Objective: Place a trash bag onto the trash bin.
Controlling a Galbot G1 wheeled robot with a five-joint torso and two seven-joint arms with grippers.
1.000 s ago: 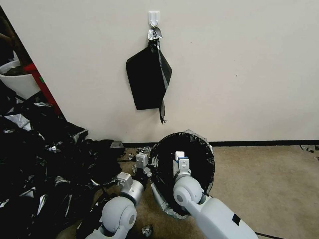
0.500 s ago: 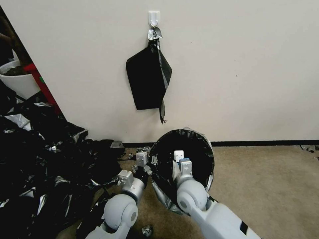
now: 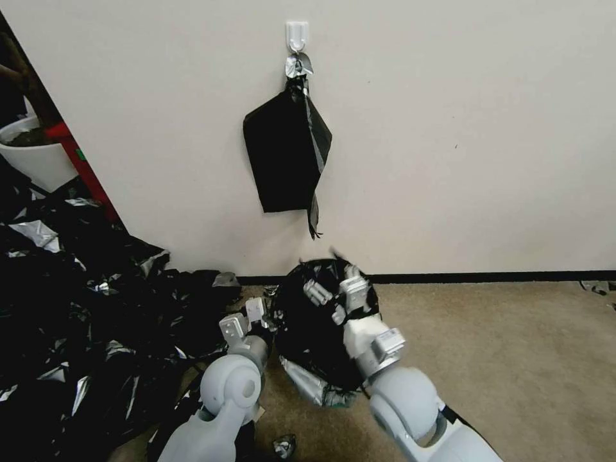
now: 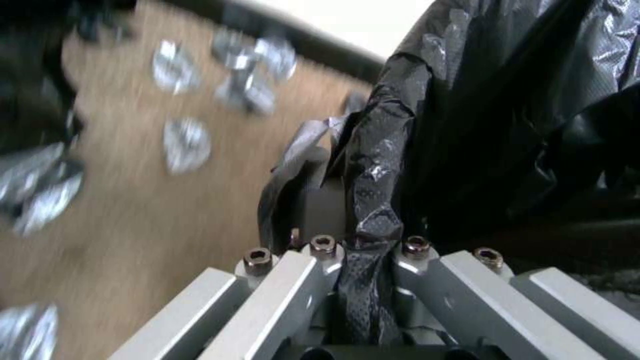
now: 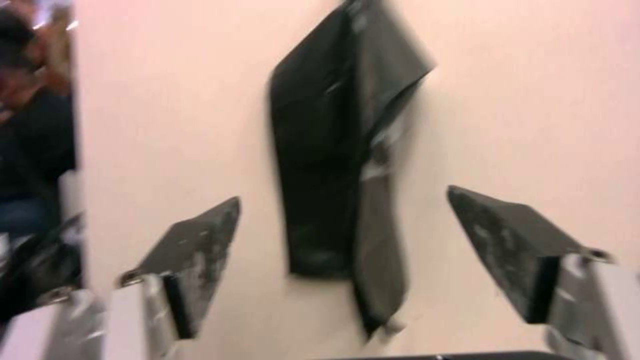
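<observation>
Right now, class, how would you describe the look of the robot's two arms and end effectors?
Both arms have glossy pale grey-white shells with rounded ball-like joints. The left end effector has light grey metal bars with dark hex bolts. The right end effector has two dark, scuffed wedge-shaped fingers on pale mounts.

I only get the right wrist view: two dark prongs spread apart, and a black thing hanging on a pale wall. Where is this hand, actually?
Observer: The head view has the right gripper at the top of the trash bag, a rounded black mass standing on the carpet below that hanging bundle.
Operator: And the other hand?
Observer: The left gripper is at the bag's left edge, and the left wrist view has its fingers closed on a fold of the film.
Operator: Anything off to the side?
Observer: A big pile of black plastic film covers the floor on the robot's left.
</observation>
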